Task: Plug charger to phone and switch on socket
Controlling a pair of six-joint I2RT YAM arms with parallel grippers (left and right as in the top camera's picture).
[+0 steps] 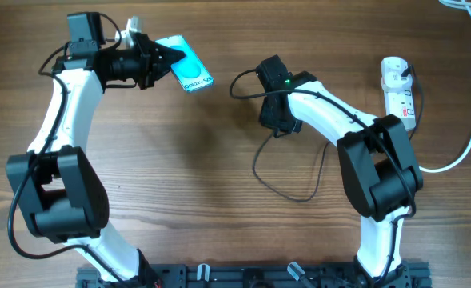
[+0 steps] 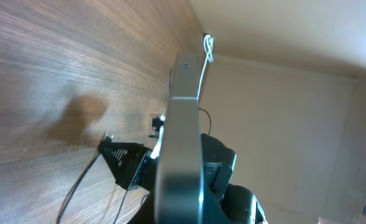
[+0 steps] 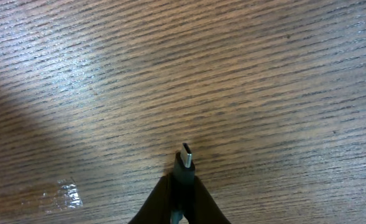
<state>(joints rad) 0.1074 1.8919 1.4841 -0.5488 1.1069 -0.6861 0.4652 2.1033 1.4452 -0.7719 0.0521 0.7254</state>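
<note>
The phone (image 1: 189,69), turquoise-and-white screen up, is held off the table at the back left by my left gripper (image 1: 159,58), shut on its left end. In the left wrist view the phone (image 2: 181,143) shows edge-on, running up the middle. My right gripper (image 1: 278,124) is shut on the charger plug (image 3: 184,165), whose metal tip sticks out past the fingertips over bare wood. The black charger cable (image 1: 287,188) loops on the table below the right arm. The white socket (image 1: 398,90) lies at the back right, with a black plug in it.
A thick white cord (image 1: 469,120) runs from the socket along the right edge. In the left wrist view the right gripper (image 2: 128,163) with trailing black cable shows beyond the phone. A wooden table (image 1: 179,176) carries everything.
</note>
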